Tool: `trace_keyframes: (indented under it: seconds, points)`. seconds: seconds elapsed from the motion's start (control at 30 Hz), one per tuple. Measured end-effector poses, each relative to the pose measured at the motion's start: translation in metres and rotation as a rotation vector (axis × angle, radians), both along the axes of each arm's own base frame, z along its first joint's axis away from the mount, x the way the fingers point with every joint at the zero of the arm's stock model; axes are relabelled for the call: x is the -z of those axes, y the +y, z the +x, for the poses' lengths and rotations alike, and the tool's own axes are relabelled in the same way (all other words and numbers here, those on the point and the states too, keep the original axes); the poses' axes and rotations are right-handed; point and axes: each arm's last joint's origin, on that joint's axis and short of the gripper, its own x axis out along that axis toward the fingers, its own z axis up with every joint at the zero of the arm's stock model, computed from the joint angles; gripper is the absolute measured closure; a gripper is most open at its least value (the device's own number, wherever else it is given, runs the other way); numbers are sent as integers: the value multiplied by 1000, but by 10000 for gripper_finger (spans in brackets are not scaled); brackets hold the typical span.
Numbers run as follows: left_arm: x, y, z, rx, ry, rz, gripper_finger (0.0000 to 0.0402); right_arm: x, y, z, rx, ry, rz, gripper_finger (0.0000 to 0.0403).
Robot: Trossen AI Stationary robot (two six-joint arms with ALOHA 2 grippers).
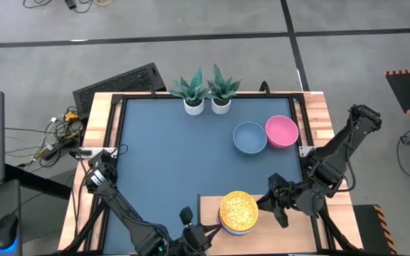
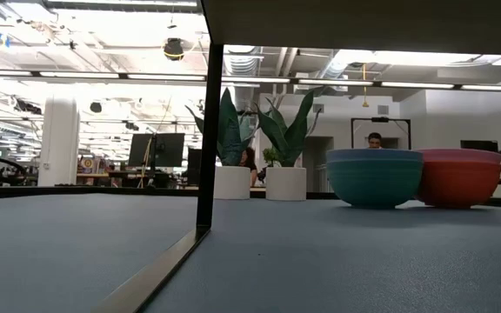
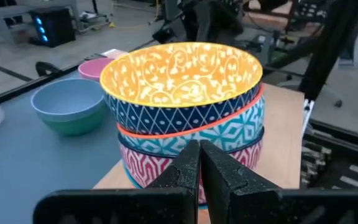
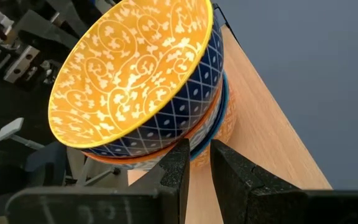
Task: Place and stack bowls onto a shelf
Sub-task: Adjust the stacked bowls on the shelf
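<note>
On pale woodgrain shelf [image 1: 208, 206], round patterned bowls [image 1: 238, 211]

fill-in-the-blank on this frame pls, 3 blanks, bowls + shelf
1. The top bowl of the stack on the shelf is ____ inside.
2. The grey-blue bowl and the pink bowl sit on the ____, not on the shelf.
3. The right gripper is beside the stack, and the ____ gripper is on the opposite side.

Missing words: yellow; tabletop; left

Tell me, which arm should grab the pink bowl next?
Probably the right. The right gripper is on the same side as the pink bowl. The left gripper sits to the left of the stacked bowls, farther away.
</note>
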Motion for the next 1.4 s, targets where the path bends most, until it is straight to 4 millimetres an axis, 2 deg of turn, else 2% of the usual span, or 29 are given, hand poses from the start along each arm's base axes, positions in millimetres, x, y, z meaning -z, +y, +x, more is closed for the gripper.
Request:
trace_keyframes:
  seconds: [0.13,0.63,1.1,1.4]
  points:
    - [6,5,6,27,23,-35,402,0,0,0,0,0,0,312]
    - [16,7,3,36,74,-74,401,-2,1,0,1,-15,12,312]
    - [17,9,4,48,94,-69,401,-3,5,-2,2,-18,54,312]
    - [45,11,5,23,98,-146,402,-11,11,-10,-30,-31,97,312]
